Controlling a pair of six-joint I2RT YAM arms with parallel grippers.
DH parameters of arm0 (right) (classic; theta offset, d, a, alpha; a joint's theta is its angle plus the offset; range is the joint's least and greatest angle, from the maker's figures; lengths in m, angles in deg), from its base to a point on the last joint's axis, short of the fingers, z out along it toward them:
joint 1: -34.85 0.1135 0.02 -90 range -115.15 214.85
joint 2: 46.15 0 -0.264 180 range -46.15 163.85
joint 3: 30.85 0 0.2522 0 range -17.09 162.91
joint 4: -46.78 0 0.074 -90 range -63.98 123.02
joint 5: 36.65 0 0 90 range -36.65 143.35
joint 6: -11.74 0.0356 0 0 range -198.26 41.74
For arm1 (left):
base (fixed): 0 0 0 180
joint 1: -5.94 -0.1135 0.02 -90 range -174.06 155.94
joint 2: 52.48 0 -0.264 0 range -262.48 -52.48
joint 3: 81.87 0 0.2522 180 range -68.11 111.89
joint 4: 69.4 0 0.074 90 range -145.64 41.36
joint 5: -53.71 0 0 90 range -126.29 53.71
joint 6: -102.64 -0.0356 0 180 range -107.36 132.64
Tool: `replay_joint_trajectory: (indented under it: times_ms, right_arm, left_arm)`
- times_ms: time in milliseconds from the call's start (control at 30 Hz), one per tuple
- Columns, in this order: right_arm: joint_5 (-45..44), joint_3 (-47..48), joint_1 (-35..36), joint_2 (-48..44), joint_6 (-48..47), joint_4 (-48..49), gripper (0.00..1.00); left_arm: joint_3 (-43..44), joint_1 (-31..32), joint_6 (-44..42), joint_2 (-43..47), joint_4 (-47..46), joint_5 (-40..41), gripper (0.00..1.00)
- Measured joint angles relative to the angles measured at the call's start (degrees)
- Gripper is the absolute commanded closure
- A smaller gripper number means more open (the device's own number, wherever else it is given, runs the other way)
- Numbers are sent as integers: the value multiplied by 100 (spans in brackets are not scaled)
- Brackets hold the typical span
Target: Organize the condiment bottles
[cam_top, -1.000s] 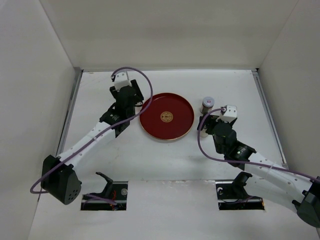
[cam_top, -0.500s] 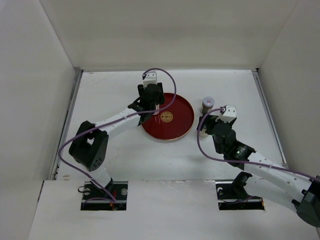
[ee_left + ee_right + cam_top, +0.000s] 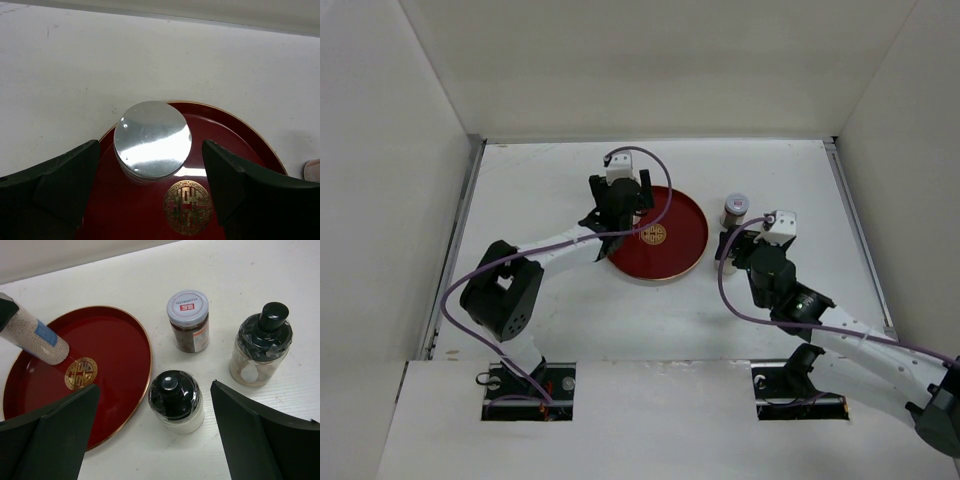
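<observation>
The left tool (image 3: 151, 145) hangs over the far-left part of the round red lacquer plate (image 3: 235, 145), its fingers spread, with a gap on each side of the tall whitish cylinder bottle (image 3: 152, 137). The bottle stands on the plate just beside the gold emblem (image 3: 187, 207) and bears its own weight. Judging by this, the plate serves as the gathering spot and this bottle is already set there, so the wide stance lets the tool lift away without knocking it. The other three wait on the white worktop (image 3: 240, 270) to the right of the plate: a short brown jar with a pale lid (image 3: 187, 322) on the far side, a dark-capped bottle of white contents (image 3: 175, 400) just beside the plate's rim, and a second dark-capped bottle (image 3: 261, 350) further right. The right tool (image 3: 155, 387) hovers above them with fingers fully spread and holding nothing. It is roughly centred on the nearer dark-capped bottle, probably the next pick because it is closest to the plate.
</observation>
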Motion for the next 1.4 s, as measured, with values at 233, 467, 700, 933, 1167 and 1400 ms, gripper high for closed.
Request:
replay_joint_trajectory:
  times_ms: [233, 467, 700, 933, 1167, 1400]
  right_arm:
    - [17, 0, -90, -7, 101, -166, 0]
    - [31, 31, -378, 531, 269, -411, 0]
    - [306, 210, -616, 1187, 378, -382, 0]
    - [496, 356, -721, 1797, 461, -382, 9]
    - [678, 503, -881, 2190, 586, -278, 48]
    - [372, 544, -525, 1515, 332, -553, 50]
  left_arm:
    - [-343, 85, -17, 466, -92, 101, 0]
    - [-1187, 219, 105, 2621, -313, 118, 0]
    - [-3045, 138, 765, 5071, -413, 195, 20]
    - [-4815, 11, 1613, 6151, 400, 109, 31]
    - [-5134, -686, 1891, 6220, 601, -120, 26]
    - [-5289, -1191, 2168, 6129, 352, -741, 16]
